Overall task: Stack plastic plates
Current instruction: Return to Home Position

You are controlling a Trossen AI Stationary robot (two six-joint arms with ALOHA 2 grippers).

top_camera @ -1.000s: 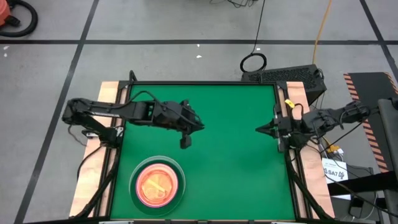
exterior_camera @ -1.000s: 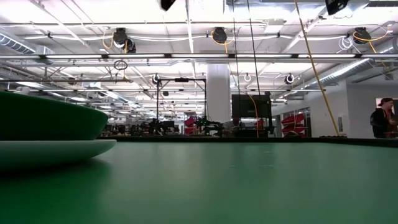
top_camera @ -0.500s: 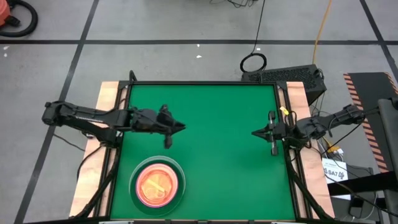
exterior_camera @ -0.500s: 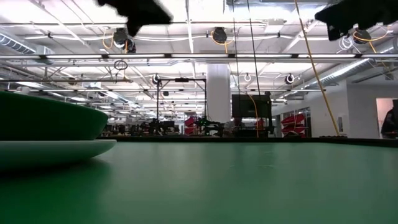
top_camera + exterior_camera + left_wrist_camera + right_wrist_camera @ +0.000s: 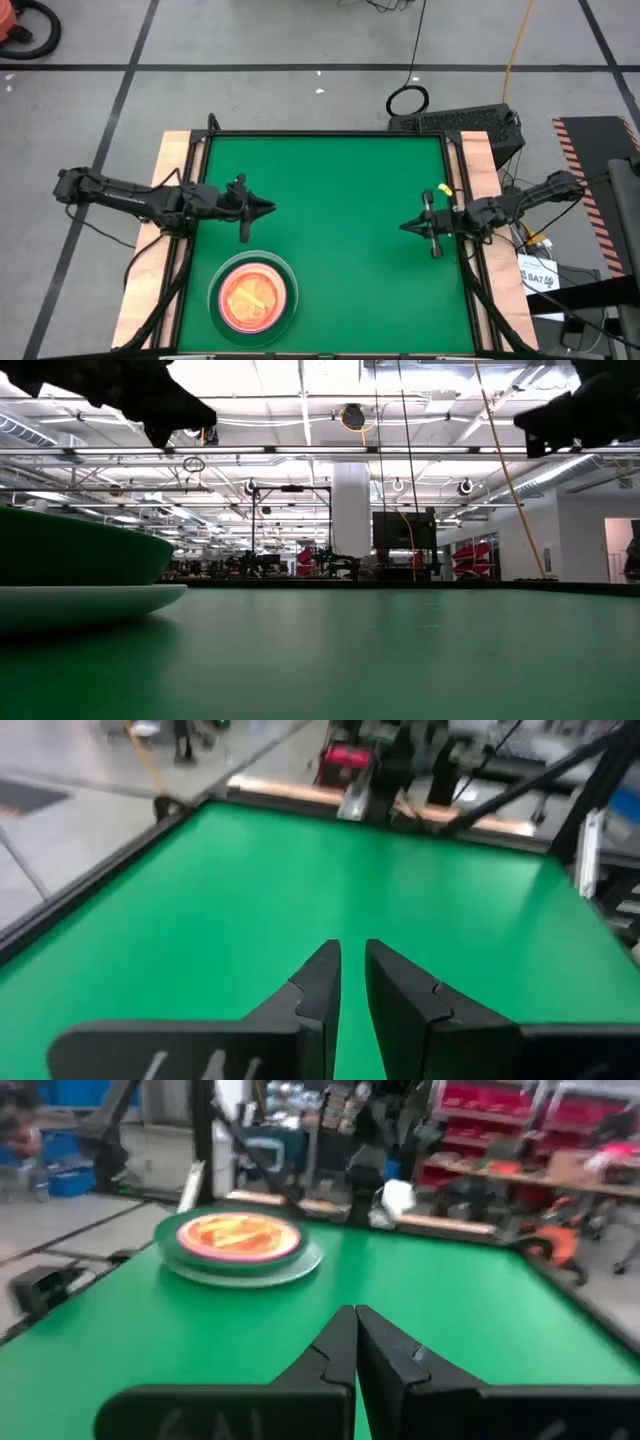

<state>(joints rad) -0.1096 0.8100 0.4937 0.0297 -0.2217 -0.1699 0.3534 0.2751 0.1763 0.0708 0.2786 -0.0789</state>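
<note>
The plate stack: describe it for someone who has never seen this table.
Start at the green table. The plate stack sits near its corner on the left arm's side, below the left hand in the high view. It is the only round thing, pale mint rim, orange top; the right hand waits opposite.

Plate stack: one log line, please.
round plastic plate stack, orange top: standing | left gripper: clear, left edge | right gripper: clear, right edge

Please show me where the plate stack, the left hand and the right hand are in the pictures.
plate stack (image 5: 252,297), high view, on its orange top.
left hand (image 5: 266,208), high view, between its fingertips.
right hand (image 5: 405,226), high view, between its fingertips.
</note>
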